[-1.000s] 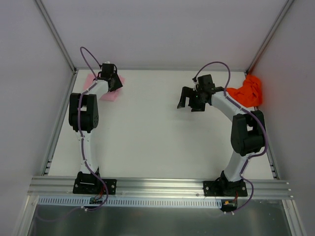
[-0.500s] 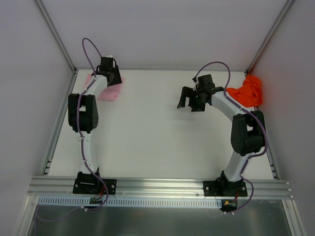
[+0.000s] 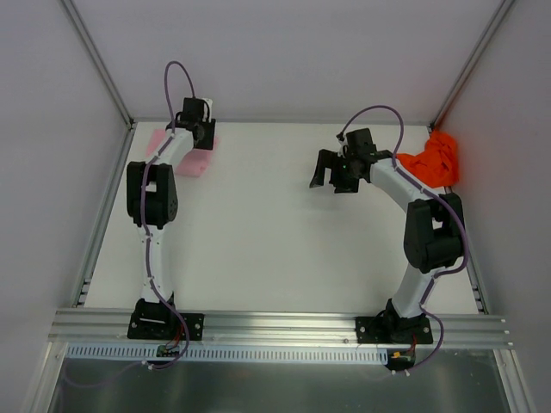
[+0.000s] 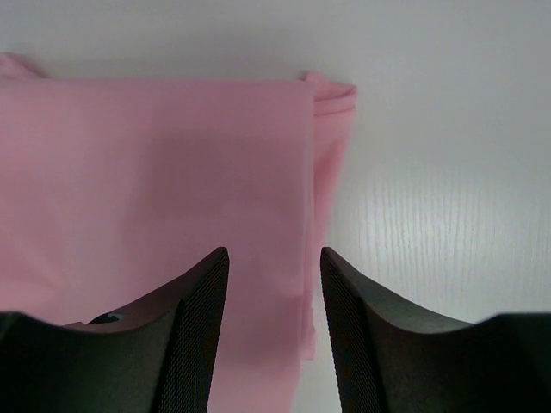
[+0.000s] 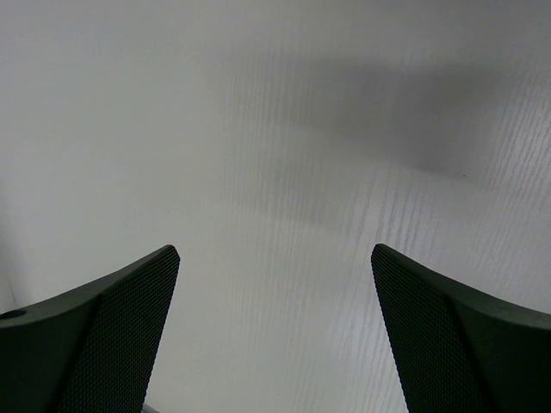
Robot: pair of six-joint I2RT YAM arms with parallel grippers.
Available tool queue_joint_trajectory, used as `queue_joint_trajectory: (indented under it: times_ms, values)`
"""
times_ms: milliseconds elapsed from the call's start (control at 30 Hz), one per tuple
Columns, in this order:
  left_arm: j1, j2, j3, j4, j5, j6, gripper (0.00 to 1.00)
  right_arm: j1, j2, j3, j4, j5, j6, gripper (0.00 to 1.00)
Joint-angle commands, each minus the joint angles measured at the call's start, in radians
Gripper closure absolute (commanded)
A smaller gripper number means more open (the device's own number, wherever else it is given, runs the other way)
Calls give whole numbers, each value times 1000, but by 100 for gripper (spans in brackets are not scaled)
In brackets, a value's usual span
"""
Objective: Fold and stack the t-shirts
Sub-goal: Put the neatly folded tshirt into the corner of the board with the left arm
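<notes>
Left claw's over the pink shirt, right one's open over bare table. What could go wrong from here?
1. The left claw hangs open over the folded pink shirt near its layered right edge. A pinch there may catch only the top layer and pull the fold open.
2. The orange shirt lies crumpled in the far right corner, behind the right claw. Reaching it beside the wall could be awkward.

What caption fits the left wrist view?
Left gripper, open, above the folded pink t-shirt on the white table.

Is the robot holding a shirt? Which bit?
Nothing is held. The left gripper is open over the pink shirt; the right gripper is open over the table.
</notes>
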Motion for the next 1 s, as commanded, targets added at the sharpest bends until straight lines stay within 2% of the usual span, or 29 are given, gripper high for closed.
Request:
queue_joint_trajectory:
  times_ms: [0,167,267,400,600,700,833,967]
  values:
    - [-34,36,46,-41,52,112,53,-6,-20,53,-12,-3,-15,3]
    - [-38,128,155,-130,59,138,50,-7,-19,58,-23,8,-19,3]
    - [-38,181,201,-182,-10,145,50,-6,-14,65,-30,16,-19,3]
    - [-38,201,201,-181,-122,138,58,-7,-2,82,-43,20,-19,2]
    - [-12,238,224,-142,-196,113,69,-6,6,101,-61,36,-22,3]
    - [25,273,286,-173,-228,99,73,-6,7,107,-73,48,-23,3]
    - [90,278,328,-161,-190,60,73,-7,22,124,-84,53,-15,2]
    - [151,298,391,-218,-46,24,73,-7,52,166,-96,40,-2,3]
